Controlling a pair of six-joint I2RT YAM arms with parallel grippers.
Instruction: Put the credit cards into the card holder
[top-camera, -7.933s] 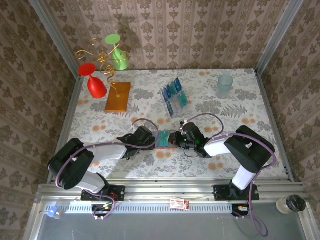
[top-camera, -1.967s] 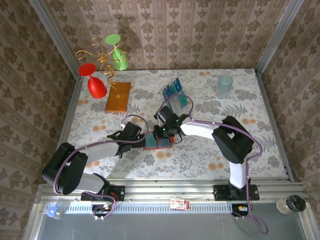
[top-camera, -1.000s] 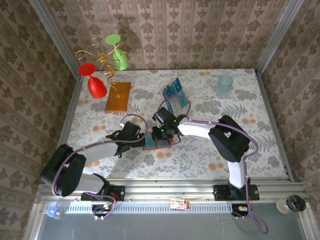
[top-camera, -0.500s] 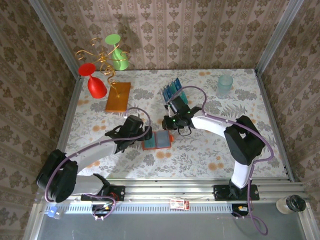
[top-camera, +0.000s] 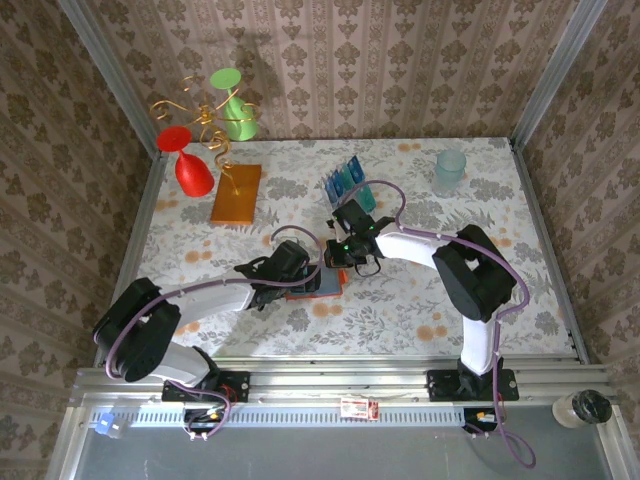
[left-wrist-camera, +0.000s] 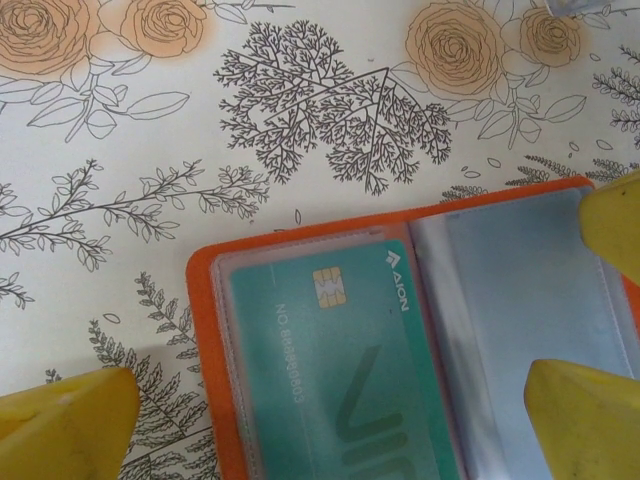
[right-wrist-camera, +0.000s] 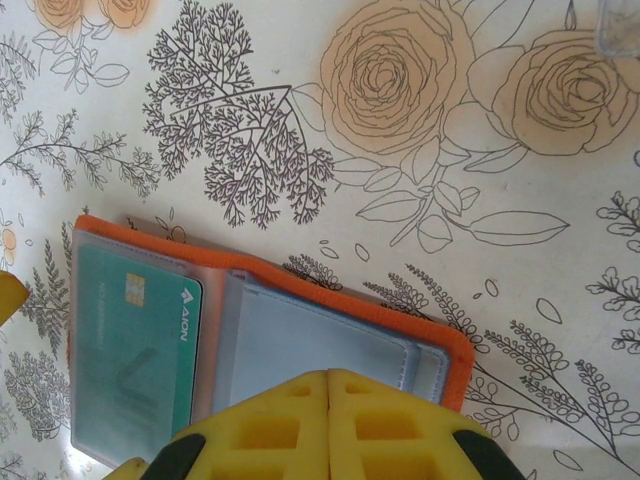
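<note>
Now both arms reach inward to mid-bench (top-camera: 400, 300). The left fingers (left-wrist-camera: 70, 425) are spread wide over the open card holder (right-wrist-camera: 330, 345) lying flat there, gripping nothing. The right fingers (right-wrist-camera: 280, 430) are pressed together, empty, at its grey-blue pocket. A teal credit card (right-wrist-camera: 135, 350) sits in the other pocket. More cards (top-camera: 345, 180) stand in the clear rack (top-camera: 360, 205).

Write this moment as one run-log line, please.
small orange folding wallet: open flat on table | teal plastic card: in one pocket | other pocket: empty | left gripper: open, over wallet | right gripper: shut, over wallet
</note>
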